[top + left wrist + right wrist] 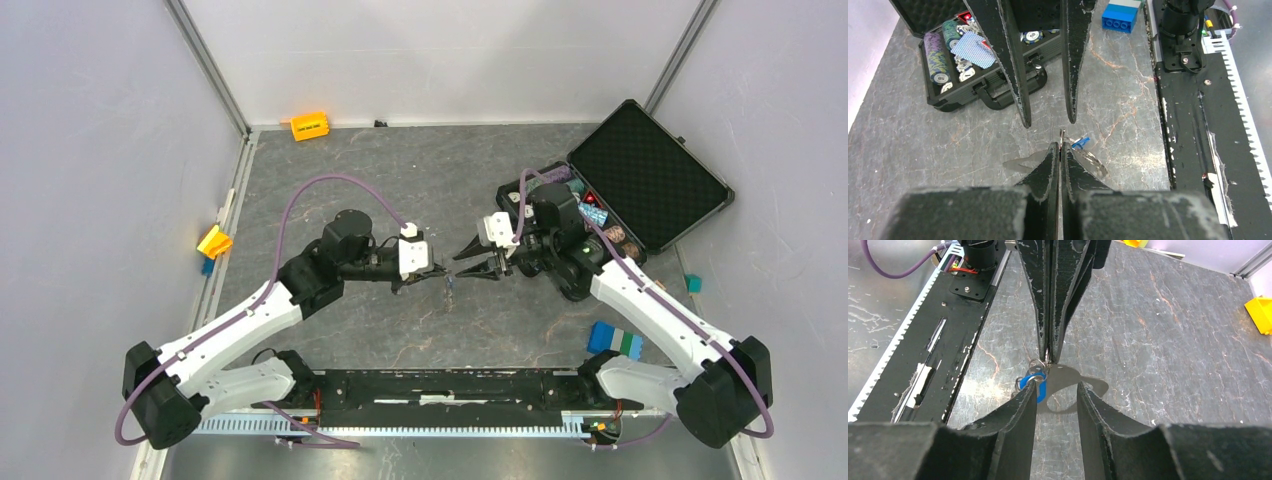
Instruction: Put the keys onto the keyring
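Note:
My left gripper (440, 271) (1061, 146) is shut on a thin metal keyring (1062, 134) (1036, 364) that sticks out just past its tips, held above the table. A blue-headed key (1080, 142) (1037, 386) and a silvery key (1094, 161) hang from the ring. My right gripper (463, 266) (1057, 390) faces the left one tip to tip and stands open with nothing between its fingers. Its left fingertip (1031, 390) is right next to the blue key; I cannot tell if they touch.
An open black case (650, 170) with poker chips lies at the back right. A blue brick (613, 340) sits near the right arm's base, an orange block (309, 126) by the back wall and a yellow block (214, 241) at the left edge. A black rail (450, 385) runs along the near edge.

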